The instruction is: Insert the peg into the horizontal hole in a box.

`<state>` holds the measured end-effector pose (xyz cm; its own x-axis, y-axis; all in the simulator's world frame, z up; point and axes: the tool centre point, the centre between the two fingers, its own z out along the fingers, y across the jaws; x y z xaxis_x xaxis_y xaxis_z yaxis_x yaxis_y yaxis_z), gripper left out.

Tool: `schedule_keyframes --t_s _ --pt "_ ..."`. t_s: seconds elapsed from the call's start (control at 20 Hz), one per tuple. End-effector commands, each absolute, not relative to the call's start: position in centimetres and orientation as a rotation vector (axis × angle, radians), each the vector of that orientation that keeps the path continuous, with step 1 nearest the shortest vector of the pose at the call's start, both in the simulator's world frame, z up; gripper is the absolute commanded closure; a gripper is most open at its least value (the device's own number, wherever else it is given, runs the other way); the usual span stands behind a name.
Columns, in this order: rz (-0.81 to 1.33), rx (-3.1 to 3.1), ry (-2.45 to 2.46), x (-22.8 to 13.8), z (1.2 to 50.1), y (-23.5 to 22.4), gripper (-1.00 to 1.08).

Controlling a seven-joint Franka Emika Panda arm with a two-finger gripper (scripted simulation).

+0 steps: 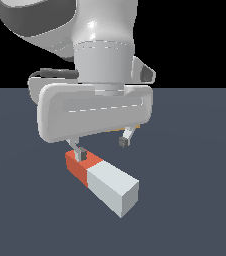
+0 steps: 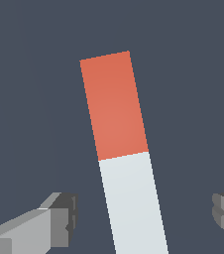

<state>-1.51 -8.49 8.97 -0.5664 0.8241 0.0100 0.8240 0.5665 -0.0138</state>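
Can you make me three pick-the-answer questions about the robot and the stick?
1. Where is the peg?
A. lying on the floor
B. inside a box
C. high in the air

2. What colours is the peg?
A. blue and green
B. orange-red and white
C. all black

3. How is the gripper?
A. shut on the peg
B. open above the peg
C. gone

Answers: 1 A, it rests flat on the grey floor. 2 B, one end orange-red, the rest white. 3 B, the wrist view shows the fingers wide apart, clear of the peg.

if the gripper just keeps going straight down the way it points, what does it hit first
Most likely the peg: in the wrist view it lies between the open fingers of the gripper, so they would straddle it, probably near the white part. Depth is unclear.
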Motion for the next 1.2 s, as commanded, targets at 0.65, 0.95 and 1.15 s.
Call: schedule_keyframes --t_s 0.65,0.95,1.15 --pt "0.000 -1.188 -2.909 0.0 7.2 -10.9 -0.92" --pt "0.000 -1.190 -2.908 0.0 7.2 -10.9 -0.92" --pt "0.000 -1.191 -2.907 0.0 7.2 -10.9 -0.92"
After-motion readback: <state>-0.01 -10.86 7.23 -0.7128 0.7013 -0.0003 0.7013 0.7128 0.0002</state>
